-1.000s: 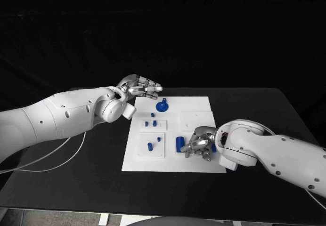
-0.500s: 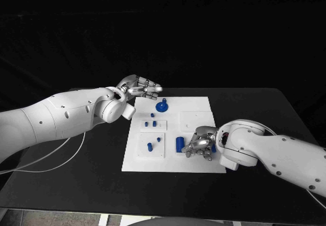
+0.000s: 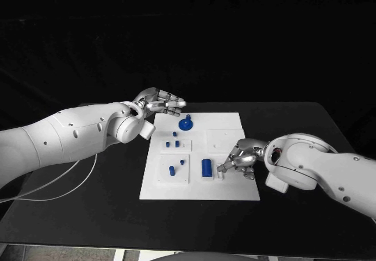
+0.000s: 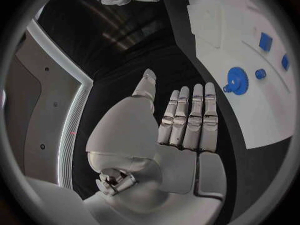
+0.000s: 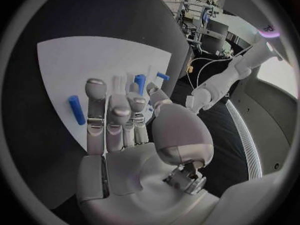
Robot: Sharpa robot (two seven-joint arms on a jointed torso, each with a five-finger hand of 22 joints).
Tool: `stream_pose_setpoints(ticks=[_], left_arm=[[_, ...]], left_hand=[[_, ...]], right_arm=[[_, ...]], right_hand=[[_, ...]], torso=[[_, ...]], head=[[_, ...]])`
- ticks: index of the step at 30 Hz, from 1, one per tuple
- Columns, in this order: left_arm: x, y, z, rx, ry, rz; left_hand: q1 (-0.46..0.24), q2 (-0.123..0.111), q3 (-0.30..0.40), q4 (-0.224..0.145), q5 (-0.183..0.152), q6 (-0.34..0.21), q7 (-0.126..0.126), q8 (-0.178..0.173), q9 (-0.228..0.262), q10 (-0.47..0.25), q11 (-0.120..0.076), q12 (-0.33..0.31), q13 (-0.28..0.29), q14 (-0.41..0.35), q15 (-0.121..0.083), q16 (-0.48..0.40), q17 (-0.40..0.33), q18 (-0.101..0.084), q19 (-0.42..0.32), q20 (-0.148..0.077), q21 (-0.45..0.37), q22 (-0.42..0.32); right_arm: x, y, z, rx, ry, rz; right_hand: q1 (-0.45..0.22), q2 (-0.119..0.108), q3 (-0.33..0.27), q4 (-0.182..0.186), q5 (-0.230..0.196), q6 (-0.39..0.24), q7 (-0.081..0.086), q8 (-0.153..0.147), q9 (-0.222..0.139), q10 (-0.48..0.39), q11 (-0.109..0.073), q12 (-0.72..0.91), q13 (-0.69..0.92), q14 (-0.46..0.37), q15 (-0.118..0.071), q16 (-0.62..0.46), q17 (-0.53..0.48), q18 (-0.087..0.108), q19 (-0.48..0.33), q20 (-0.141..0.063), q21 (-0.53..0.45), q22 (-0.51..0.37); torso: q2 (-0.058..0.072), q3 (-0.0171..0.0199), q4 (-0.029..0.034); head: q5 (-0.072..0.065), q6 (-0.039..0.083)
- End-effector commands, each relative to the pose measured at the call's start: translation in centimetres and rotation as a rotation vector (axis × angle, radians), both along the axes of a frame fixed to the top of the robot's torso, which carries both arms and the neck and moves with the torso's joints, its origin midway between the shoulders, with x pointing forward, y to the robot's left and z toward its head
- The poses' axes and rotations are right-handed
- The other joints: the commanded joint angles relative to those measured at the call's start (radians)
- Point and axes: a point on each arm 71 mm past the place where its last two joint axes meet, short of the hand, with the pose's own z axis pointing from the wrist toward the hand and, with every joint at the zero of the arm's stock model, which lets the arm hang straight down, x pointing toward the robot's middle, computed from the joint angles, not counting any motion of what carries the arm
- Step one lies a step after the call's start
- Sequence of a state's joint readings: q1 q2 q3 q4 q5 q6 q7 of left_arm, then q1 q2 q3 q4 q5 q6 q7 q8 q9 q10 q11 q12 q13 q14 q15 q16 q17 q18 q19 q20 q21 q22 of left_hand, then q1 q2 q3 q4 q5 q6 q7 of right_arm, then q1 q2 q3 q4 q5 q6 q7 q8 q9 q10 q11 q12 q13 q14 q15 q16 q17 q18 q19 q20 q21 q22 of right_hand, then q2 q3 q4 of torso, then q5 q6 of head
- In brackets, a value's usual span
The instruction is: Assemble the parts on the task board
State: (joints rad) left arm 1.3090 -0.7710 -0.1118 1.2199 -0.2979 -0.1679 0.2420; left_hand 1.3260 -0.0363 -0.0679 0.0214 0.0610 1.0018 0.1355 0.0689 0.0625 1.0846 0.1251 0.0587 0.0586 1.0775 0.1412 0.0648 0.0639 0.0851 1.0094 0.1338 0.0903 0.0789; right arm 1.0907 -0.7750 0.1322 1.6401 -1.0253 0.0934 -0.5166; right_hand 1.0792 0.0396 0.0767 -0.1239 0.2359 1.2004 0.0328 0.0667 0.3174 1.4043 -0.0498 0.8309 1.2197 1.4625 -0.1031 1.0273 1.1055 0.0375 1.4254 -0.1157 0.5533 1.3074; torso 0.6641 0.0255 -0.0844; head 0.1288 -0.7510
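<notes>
Task board beneath the right hand (fingers slack, empty); left hand open.

A white task board is lying flat, carrying small blue parts: a gear at its far edge, a cylinder lying nearer.

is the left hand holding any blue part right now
No, the left hand lies flat with straight fingers and a bare palm, beside the white board.

Left hand hovers flat-fingered; right hand seemingly empty, fingers curled.
</notes>
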Motion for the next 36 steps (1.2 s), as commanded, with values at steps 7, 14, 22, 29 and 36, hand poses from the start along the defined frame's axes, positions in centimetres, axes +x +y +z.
stream_pose_setpoints(ticks=[7,14,22,29,36], left_arm=[[-0.1,0.1,0.2,0.001,-0.016,-0.007],[-0.1,0.1,0.1,0.001,-0.012,-0.015],[-0.1,0.1,0.1,0.002,-0.010,-0.017],[-0.2,0.0,0.1,0.003,-0.011,-0.014],[-0.2,0.0,0.1,0.001,-0.015,-0.012]], left_hand=[[0.000,-0.006,0.002,0.000,-0.006,0.002,0.001,0.006,0.001,0.003,0.006,0.001,0.001,0.006,0.001,-0.003,0.001,-0.018,-0.003,-0.001,0.002,0.000],[-0.002,-0.002,0.002,-0.002,-0.006,0.011,0.001,0.008,0.001,0.012,0.004,0.001,0.001,0.007,0.000,-0.003,0.001,-0.020,-0.004,-0.002,0.002,0.000],[-0.004,-0.004,0.000,-0.003,-0.006,0.020,0.008,0.009,0.002,0.017,0.011,0.001,0.001,0.000,0.003,-0.003,0.001,-0.021,-0.006,-0.001,0.000,-0.001],[-0.007,-0.015,0.003,0.003,-0.007,0.017,0.012,0.005,0.001,0.015,0.019,0.001,0.001,-0.012,0.010,-0.003,0.001,-0.020,-0.011,0.002,-0.004,-0.002],[-0.005,-0.028,0.016,0.015,-0.007,0.010,0.014,0.006,0.001,0.009,0.020,0.001,0.001,-0.018,0.012,-0.003,0.001,-0.018,-0.015,0.006,-0.006,-0.002]], right_arm=[[1.9,-3.9,2.6,0.012,-0.091,-0.032],[2.5,-6.3,3.1,-0.183,-0.175,-0.077],[2.7,-7.1,2.7,-0.344,-0.223,-0.088],[2.7,-6.3,1.3,-0.389,-0.213,-0.100],[2.7,-5.6,0.0,-0.418,-0.200,-0.099]], right_hand=[[0.028,0.005,-0.028,-0.008,-0.043,-0.031,0.012,-0.004,-0.032,-0.006,0.012,0.005,-0.003,-0.003,0.009,-0.002,-0.007,0.013,-0.004,0.008,-0.005,0.068],[0.034,0.007,-0.025,0.010,-0.084,-0.028,0.015,-0.004,-0.100,-0.010,0.012,0.000,-0.011,-0.002,0.011,-0.010,-0.013,0.015,-0.004,0.010,-0.016,0.067],[0.021,-0.062,0.122,0.092,-0.164,0.000,0.007,-0.003,-0.099,0.006,0.007,0.005,-0.009,0.001,0.011,0.008,0.002,0.018,0.003,0.015,0.018,0.073],[0.022,-0.075,0.128,0.120,-0.162,0.001,0.004,-0.002,-0.061,0.011,0.006,-0.008,-0.007,0.000,0.011,0.011,0.003,0.022,-0.001,0.019,0.022,0.073],[0.018,-0.099,0.148,0.155,-0.144,-0.001,-0.002,-0.002,0.025,0.013,-0.001,-0.032,-0.011,0.000,0.006,0.002,-0.005,0.015,-0.003,0.011,0.013,0.071]], torso=[[-0.008,0.0011,-0.0109],[-0.009,0.0010,-0.0122],[-0.011,-0.0001,-0.0120],[-0.008,0.0017,-0.0118],[-0.007,0.0006,-0.0107]], head=[[-0.019,0.010],[-0.028,0.012],[-0.035,0.015],[-0.037,0.019],[-0.038,0.016]])
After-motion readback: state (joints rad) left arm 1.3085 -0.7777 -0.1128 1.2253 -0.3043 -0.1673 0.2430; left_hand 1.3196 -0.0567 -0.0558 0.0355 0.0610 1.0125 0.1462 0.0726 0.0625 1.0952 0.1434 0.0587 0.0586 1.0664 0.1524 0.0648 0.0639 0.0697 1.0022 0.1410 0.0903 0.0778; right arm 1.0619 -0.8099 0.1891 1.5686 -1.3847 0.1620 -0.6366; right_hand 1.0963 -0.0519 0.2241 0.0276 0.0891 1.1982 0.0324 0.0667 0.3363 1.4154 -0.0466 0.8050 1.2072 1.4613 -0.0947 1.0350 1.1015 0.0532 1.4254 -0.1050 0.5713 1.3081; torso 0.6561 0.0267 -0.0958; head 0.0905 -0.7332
